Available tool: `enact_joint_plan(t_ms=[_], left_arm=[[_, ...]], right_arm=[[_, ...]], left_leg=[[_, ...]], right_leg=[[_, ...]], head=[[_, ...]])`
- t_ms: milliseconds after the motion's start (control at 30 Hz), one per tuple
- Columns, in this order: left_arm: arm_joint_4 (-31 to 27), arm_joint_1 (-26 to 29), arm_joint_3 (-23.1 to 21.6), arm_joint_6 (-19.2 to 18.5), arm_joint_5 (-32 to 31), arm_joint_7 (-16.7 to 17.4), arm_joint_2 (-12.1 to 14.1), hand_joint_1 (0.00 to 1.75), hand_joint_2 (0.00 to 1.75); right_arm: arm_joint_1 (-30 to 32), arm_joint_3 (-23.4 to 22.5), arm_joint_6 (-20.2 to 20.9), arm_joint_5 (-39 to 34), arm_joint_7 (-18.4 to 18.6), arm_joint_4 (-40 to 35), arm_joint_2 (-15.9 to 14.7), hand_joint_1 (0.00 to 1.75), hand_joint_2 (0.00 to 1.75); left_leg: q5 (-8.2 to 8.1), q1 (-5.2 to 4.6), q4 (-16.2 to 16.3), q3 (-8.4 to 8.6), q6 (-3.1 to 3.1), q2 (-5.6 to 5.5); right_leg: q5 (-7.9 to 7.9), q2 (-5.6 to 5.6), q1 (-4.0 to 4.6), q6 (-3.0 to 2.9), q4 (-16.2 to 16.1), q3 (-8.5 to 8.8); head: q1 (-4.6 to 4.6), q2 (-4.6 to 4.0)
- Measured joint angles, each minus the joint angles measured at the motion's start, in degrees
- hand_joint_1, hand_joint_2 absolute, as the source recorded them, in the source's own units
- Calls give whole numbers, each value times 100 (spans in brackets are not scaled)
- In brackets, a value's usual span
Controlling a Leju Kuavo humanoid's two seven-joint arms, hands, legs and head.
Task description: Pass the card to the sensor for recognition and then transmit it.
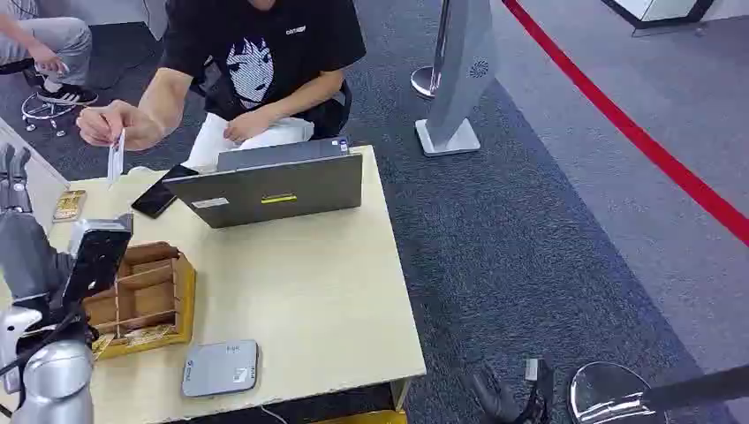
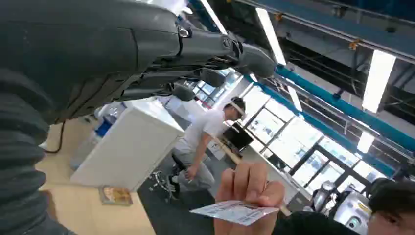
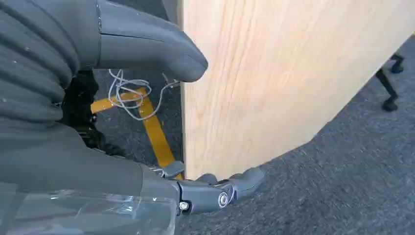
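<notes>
One card (image 2: pixel 235 212) in person's hand (image 2: pixel 247 188), left wrist view.

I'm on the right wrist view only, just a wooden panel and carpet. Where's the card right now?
Observer: A person in a black T-shirt holds the card above the far left corner of the table.
Operator: Is the left hand on it?
Observer: No. The left hand is raised near it, fingers apart, holding nothing, and there is a gap between it and the card.
Operator: And the sensor?
Observer: A flat grey device, probably the sensor, lies near the table's front edge, beside a divided wooden box.
</notes>
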Motion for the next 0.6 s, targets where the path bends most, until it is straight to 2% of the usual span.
enact_joint_plan(t_ms=[267,300,333,600], left_arm=[[553,-851,-529,-321,-951,162,491,0,175],[616,-936,-586,-365,-1069,181,538,19,175],[678,-1013,-647,-409,-1191,216,607,175,175],[1152,-1631,-1049,-769,-2177,391,1086,175,175]], right_arm=[[-275,-2,13,313,-306,549,-83,0,175],[-304,-2,11,354,-350,616,-94,0,175],[-331,-2,9,404,-397,684,-109,0,175],[-581,-2,-33,791,-798,1248,-234,0,175]], left_leg=[[4,0,0,0,0,0],[4,0,0,0,0,0],[4,0,0,0,0,0],[11,1,0,-1,-2,0]], right_leg=[[4,1,0,-3,2,-1],[4,1,0,-3,3,-1],[4,1,0,-3,3,-1],[6,2,1,-2,5,-2]], head=[[0,0],[-2,-2],[-2,0],[0,0]])
